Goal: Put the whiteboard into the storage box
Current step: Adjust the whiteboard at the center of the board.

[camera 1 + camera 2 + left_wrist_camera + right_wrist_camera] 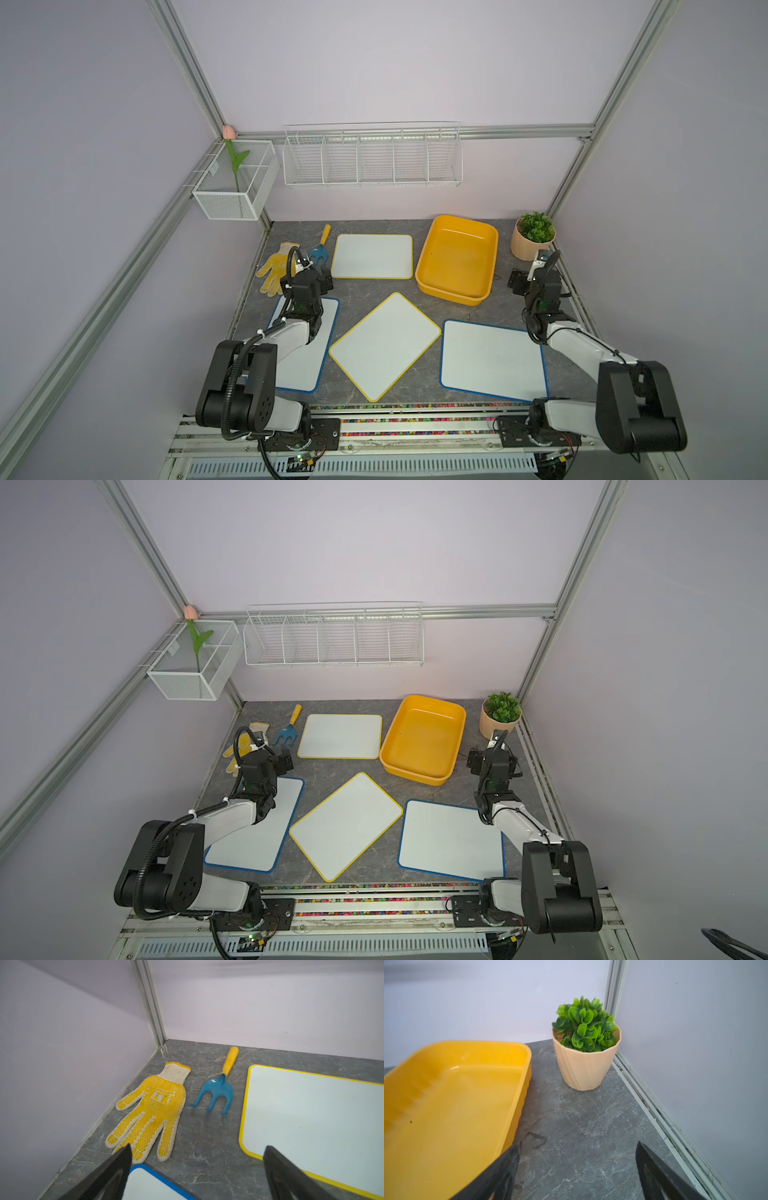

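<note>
Four whiteboards lie flat on the table [357, 296]: a yellow-framed board [372, 256] at the back, just beside the storage box [455, 262]; a second yellow-framed board [384, 345] turned cornerwise at the centre; a blue-framed board [492, 359] at the near right; and another blue-framed board [305, 365], partly hidden under the left arm. The storage box is empty.

The left fingers [116, 1172] are spread wide apart and hold nothing. They are above the far corner of the left blue-framed board. The right fingers [500, 1174] are likewise apart and empty, over bare table beside the box.

Each board is judged to be thin, stiff and light, with a smooth, slippery face. As no edge is raised, a grip is best taken across the frame at a corner or a short side, once that edge has been tipped up or slid clear.

The box looks only slightly larger than a board, so the board should be squared to the rim before it is lowered. Room is limited by the potted plant [586, 1059] near the box and by the side wall. On the left lie a glove [149, 1113] and a garden fork [218, 1088]. The centre of the table is the most open.
</note>
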You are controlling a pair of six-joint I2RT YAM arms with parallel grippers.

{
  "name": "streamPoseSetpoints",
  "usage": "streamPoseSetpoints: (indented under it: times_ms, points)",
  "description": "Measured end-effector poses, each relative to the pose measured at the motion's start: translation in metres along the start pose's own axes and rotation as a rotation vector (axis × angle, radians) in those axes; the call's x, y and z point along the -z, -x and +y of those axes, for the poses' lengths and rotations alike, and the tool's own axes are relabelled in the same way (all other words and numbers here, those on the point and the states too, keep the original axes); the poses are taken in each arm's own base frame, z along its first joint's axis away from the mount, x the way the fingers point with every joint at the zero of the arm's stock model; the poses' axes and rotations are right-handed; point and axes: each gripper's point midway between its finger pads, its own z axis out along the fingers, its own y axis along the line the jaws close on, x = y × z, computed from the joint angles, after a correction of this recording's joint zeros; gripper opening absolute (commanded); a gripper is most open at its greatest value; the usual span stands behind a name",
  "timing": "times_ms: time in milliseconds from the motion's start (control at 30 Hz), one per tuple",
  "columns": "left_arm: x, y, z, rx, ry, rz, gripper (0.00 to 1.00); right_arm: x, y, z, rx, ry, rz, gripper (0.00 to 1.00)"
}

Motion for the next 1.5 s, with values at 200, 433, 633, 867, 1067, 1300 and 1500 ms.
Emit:
streamPoseSetpoints:
  times_ms: [200,433,633,867,1067,1300,1500]
  points:
    - [0.017,0.034,-0.008,0.052,-0.032,0.048,1.0,0.039,0.008,0.0,-0.081,-0.007,0.077,0.89]
    - [0.034,0.053,-0.036,0.11,-0.154,0.2,0.99,0.093,0.002,0.058,-0.055,0.167,0.143,0.89]
    - [0.057,0.021,-0.066,0.054,-0.282,0.392,0.99,0.134,-0.027,0.113,-0.022,0.296,0.235,0.89]
    - [0.095,-0.025,-0.102,-0.105,-0.427,0.565,1.0,0.179,-0.097,0.187,0.025,0.386,0.404,0.89]
    - [0.108,-0.049,-0.116,-0.191,-0.492,0.646,0.99,0.208,-0.152,0.226,-0.109,0.401,0.558,0.89]
    - [0.114,-0.097,-0.134,-0.267,-0.547,0.829,0.97,0.228,-0.2,0.243,-0.269,0.374,0.709,0.89]
    - [0.121,-0.116,-0.143,-0.273,-0.588,0.909,0.97,0.24,-0.231,0.252,-0.338,0.332,0.829,0.89]
